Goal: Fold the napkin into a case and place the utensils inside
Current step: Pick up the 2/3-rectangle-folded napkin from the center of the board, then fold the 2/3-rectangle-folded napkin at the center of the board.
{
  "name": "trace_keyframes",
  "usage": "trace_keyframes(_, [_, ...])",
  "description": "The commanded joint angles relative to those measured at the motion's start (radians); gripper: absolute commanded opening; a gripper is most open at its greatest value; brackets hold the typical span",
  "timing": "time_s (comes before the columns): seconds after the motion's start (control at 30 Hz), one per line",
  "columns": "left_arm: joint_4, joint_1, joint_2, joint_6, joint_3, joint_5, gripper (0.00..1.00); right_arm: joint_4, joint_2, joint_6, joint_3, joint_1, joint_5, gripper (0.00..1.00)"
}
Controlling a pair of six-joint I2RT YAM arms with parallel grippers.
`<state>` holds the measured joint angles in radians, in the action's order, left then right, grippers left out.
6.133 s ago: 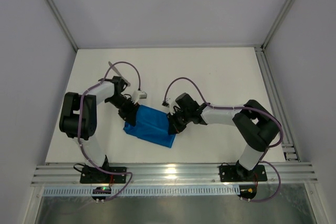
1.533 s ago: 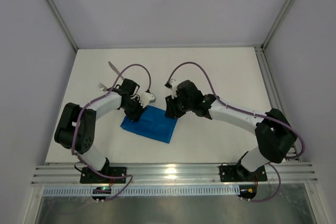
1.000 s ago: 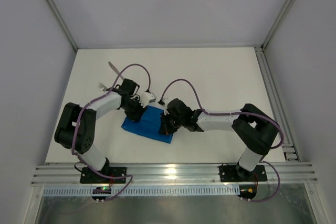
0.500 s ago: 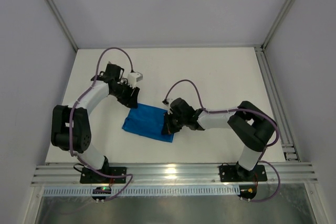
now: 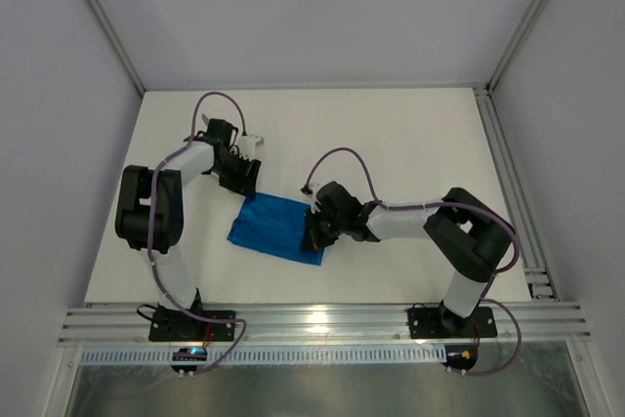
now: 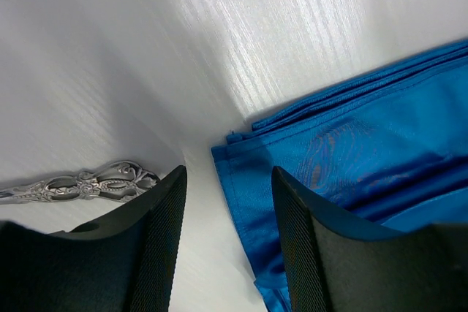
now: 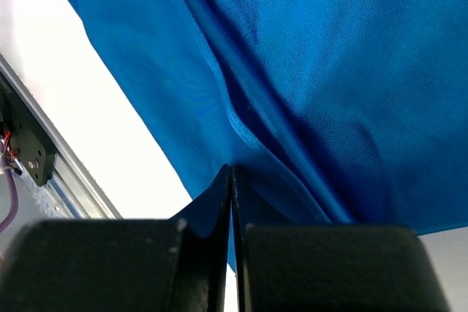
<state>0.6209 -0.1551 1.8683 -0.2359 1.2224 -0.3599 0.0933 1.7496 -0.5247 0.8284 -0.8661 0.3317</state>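
Vs a sec and a half ago, the left gripper [image 5: 244, 179] [image 6: 228, 253] has come off the napkin [image 5: 278, 227] [image 6: 351, 166] [image 7: 292, 71] and now sits just past its far-left corner. Its jaws are spread wider than before w/ nothing btwn them but bare table [image 6: 292, 20] and the cloth's corner. The right gripper [image 5: 312, 231] [image 7: 232, 202] has stayed at the napkin's right edge for the last sec, fingers pressed together, tips against a fold. Can't tell if a layer is pinched. The napkin itself hasn't shifted: a bright blue oblong, folded, slightly shiny, fine weave, w/ stacked layer edges showing along its far side and soft ridges running lengthwise. Just left of the napkin's corner, apart from it, lies a utensil handle [image 6: 80, 184]: slim silver metal w/ ornate scrollwork, its other end out of the left wrist view, so knife or fork unclear. The table is white w/ a faint linear grain, and the gripper fingers are matte black w/ ribbed pads [image 6: 157, 246].
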Motion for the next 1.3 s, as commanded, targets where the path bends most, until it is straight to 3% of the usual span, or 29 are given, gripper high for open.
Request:
trace_keyframes(0.0, [-0.01,-0.011,0.04,0.007,0.022,-0.002,0.52,-0.078,0.011,0.037,0.003,0.003,-0.028,0.04])
trace_keyframes(0.17, [0.04,-0.023,0.065,0.023,0.019,-0.08,0.49,-0.084,0.007,0.037,0.005,0.013,-0.034,0.04])
trace_keyframes(0.6, [0.091,-0.009,-0.027,0.012,-0.008,-0.227,0.05,-0.086,0.002,0.037,0.002,0.047,-0.03,0.04])
trace_keyframes(0.73, [0.088,-0.008,-0.101,-0.017,-0.027,-0.301,0.02,-0.127,0.016,0.025,0.012,0.058,-0.031,0.04])
trace_keyframes(0.87, [0.1,-0.009,-0.188,-0.142,-0.093,-0.339,0.0,-0.138,0.031,0.005,0.014,0.073,-0.037,0.04])
trace_keyframes(1.27, [0.142,-0.046,-0.392,-0.422,-0.277,-0.34,0.01,-0.178,0.091,-0.058,0.087,0.099,-0.057,0.04])
